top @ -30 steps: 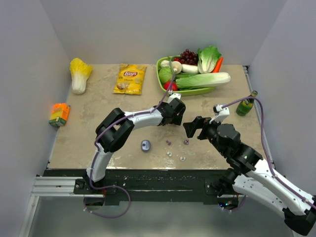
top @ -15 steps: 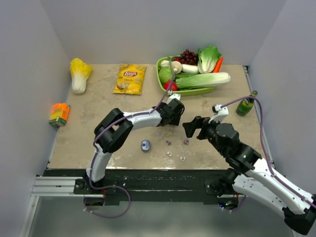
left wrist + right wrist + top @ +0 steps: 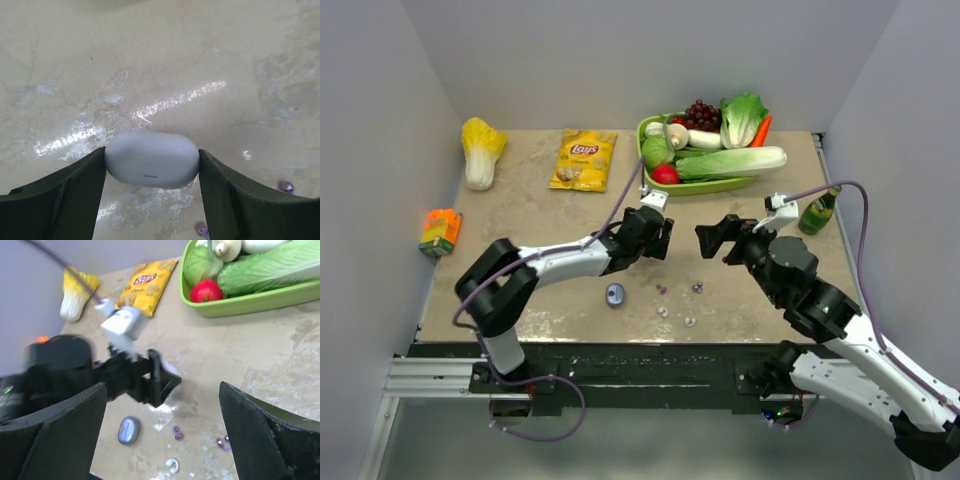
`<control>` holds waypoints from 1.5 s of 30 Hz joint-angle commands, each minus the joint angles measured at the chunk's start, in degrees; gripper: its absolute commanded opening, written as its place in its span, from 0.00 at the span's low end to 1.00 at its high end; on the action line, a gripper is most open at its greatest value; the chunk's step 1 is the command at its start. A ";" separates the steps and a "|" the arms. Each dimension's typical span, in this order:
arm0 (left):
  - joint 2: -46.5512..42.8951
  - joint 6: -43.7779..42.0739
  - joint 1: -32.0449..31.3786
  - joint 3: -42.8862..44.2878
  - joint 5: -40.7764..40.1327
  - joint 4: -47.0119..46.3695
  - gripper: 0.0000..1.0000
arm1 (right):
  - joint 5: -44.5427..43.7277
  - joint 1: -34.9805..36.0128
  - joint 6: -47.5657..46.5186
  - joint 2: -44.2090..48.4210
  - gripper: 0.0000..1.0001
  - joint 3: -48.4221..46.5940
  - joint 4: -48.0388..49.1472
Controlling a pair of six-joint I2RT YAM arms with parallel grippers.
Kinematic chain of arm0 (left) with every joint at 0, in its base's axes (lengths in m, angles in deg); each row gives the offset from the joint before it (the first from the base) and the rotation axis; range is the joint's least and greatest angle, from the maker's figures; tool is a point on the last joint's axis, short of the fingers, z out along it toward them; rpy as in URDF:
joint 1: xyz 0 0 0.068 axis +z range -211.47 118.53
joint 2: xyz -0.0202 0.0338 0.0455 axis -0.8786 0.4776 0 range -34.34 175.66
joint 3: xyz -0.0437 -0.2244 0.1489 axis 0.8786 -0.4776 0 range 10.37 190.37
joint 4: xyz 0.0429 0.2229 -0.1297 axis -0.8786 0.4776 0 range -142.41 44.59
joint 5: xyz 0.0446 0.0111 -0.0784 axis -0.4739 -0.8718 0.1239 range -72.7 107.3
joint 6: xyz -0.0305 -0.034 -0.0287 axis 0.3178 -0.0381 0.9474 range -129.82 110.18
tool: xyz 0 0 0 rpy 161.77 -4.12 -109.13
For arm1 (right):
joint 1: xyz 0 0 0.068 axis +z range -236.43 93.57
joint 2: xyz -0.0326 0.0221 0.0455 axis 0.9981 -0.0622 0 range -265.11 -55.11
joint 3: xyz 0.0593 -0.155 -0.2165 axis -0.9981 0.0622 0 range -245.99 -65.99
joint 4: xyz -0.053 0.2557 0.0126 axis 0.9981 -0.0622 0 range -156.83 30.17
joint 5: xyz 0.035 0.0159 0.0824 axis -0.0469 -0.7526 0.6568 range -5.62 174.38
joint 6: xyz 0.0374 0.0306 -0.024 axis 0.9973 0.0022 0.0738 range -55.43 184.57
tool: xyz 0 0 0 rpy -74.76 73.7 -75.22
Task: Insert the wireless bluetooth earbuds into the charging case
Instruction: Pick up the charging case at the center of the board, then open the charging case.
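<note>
My left gripper [image 3: 151,161] is shut on a closed white charging case [image 3: 151,159], held by its two ends close over the table; the gripper also shows in the top view [image 3: 655,232]. A closed lilac case [image 3: 615,294] lies on the table in front of it. Two lilac earbuds [image 3: 661,289] [image 3: 698,287] and two white earbuds [image 3: 663,311] [image 3: 689,321] lie loose nearby. My right gripper [image 3: 713,238] is open and empty, above and behind the earbuds, facing the left gripper. The right wrist view shows the lilac case [image 3: 128,430], lilac buds [image 3: 177,432] [image 3: 223,442] and one white bud [image 3: 172,465].
A green tray [image 3: 720,186] of vegetables and fruit stands at the back right. A chips bag [image 3: 584,160] and a cabbage [image 3: 481,150] lie at the back left, an orange carton [image 3: 440,231] at the left edge, a green bottle [image 3: 817,212] at the right.
My left arm has swung its elbow out to the left and its gripper has shifted slightly left with the white case. My right gripper has moved a little back and up.
</note>
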State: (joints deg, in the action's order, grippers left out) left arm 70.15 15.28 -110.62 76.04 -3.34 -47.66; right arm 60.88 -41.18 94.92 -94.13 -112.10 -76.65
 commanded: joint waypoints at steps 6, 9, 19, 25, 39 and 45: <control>-27.39 -9.45 -0.16 -32.50 14.72 -51.81 0.00 | 0.37 -0.08 -4.77 -4.64 0.98 -6.10 1.53; -32.23 -13.58 -1.13 -44.64 20.26 -70.63 0.00 | 4.76 -0.17 -6.00 -6.32 0.98 -6.28 2.14; -38.57 -28.17 -1.74 -57.41 29.52 -89.13 0.00 | 24.90 0.01 -9.08 -18.18 0.98 -8.03 1.79; -38.92 -29.14 -2.01 -57.14 30.31 -87.46 0.00 | 28.60 0.45 -7.94 -19.07 0.98 -6.63 5.13; -39.71 -32.13 -4.03 -56.18 27.24 -83.51 0.00 | 32.82 2.64 -6.97 -24.43 0.93 -6.36 8.56; -41.03 -32.75 -4.55 -56.18 25.92 -82.19 0.00 | 31.86 2.82 -6.88 -25.84 0.92 -6.45 8.29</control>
State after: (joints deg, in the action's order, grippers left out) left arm 30.67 -15.47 -114.60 18.88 23.81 -124.35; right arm 91.91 -38.71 87.70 -120.01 -117.65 -70.53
